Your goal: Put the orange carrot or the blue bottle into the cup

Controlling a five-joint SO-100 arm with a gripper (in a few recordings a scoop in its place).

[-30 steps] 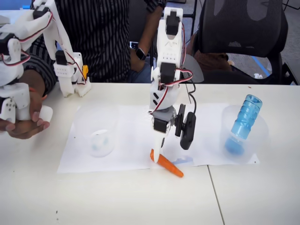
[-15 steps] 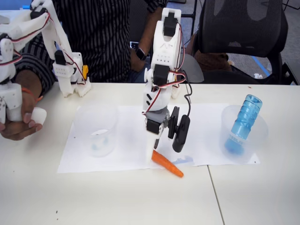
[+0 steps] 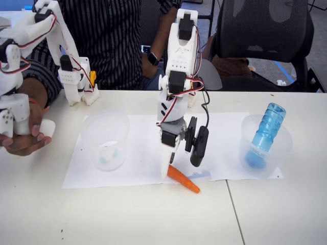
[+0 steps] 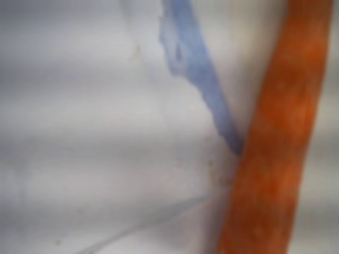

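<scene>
Now claw (image 3: 172, 171) still low, at orange carrot (image 3: 183, 179)

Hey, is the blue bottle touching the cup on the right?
Touching. In the fixed view the blue bottle stands tilted inside the right-hand cup, its base on the cup's bottom and its body leaning on the rim.

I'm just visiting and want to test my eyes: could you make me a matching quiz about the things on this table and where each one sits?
Things:
1. orange carrot
2. blue bottle
3. left clear cup
4. end effector

Places or states:
A. holds no object
B. lying on the paper's front edge
C. poised just above the carrot
D. leaning inside the right clear cup

Pairs: 1-B, 2-D, 3-A, 4-C
</scene>
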